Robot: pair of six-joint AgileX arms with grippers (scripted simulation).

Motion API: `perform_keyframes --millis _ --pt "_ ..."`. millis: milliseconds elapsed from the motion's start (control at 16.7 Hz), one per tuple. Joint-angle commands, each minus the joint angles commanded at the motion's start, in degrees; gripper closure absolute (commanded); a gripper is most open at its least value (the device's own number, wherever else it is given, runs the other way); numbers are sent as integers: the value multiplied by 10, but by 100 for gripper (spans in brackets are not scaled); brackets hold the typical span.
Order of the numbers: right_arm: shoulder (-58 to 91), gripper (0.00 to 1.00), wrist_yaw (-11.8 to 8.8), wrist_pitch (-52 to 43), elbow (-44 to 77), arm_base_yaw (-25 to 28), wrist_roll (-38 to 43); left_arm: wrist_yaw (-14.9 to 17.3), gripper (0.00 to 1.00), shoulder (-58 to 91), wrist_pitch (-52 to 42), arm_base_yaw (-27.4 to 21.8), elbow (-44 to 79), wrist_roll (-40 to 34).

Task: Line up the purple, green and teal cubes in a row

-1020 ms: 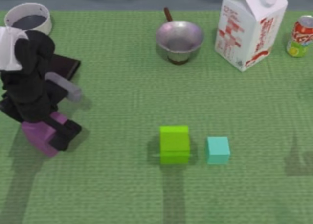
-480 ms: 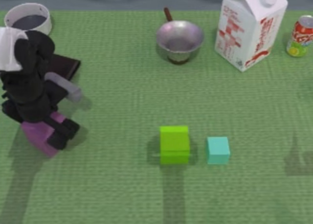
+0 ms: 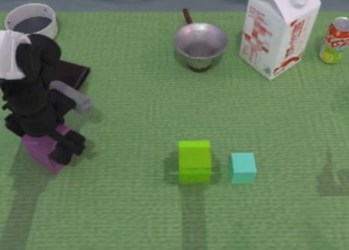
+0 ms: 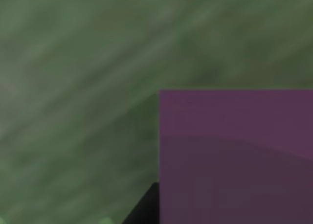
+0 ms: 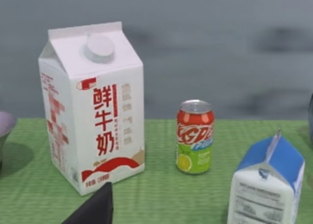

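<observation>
From above, you see your left gripper down at the left side of the table, its dark fingers set on either side of the purple cube and closed against it. That cube sits near the left edge, well apart from the other two. The green cube lies near the middle of the table, toward the near side, and the teal cube is just beside it on its right, with a small gap between them. A flat dark wallet shows behind the left arm. Along the far edge you have a white bowl at the left, a metal pan in the middle, a white milk carton to its right and a soda can at the far right. The right arm itself is out of this view.

In the left wrist view, the purple cube fills much of the frame, with a dark fingertip touching its side over the green table.

In the right wrist view, you look at the milk carton, the soda can beside it and a smaller blue-topped carton nearer the camera. Only a dark sliver of the right gripper shows at the frame's edge, so you cannot tell how its jaws stand.
</observation>
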Motion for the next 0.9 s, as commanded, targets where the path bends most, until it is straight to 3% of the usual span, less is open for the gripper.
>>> perform_keyframes --millis 600,900 --pt "0 0 0 0 0 0 0 2 100 -6 -5 -1 3 0" --pt "0 0 0 0 0 0 0 1 100 -40 -88 3 49 1"
